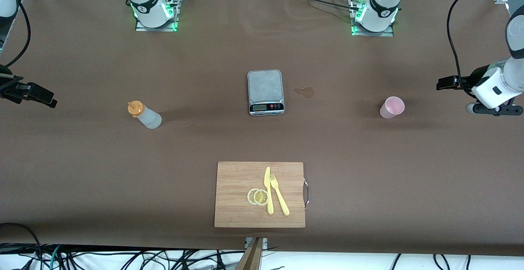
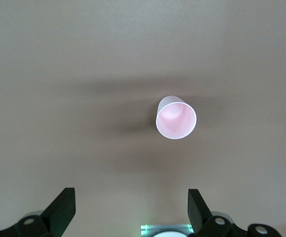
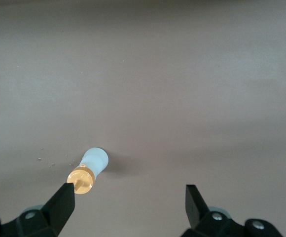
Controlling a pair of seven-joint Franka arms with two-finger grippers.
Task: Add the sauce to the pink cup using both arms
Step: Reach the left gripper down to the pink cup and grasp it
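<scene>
Left gripper [image 2: 128, 210]: fingers [image 2: 198, 205] spread apart, holding nothing, up over the counter [image 1: 82, 171] at the left arm's end, pink cup [image 1: 392, 107] upright nearby. Right gripper [image 3: 128, 205]: fingers spread, empty, over the right arm's end; sauce bottle [image 1: 144, 114] stands near. Kitchen scale [image 1: 265, 92] between cup and bottle.

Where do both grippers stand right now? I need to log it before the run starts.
Left gripper: open, empty, above the table, off to the side of the pink cup.
Right gripper: open, empty, above the table, off to the side of the sauce.
</scene>
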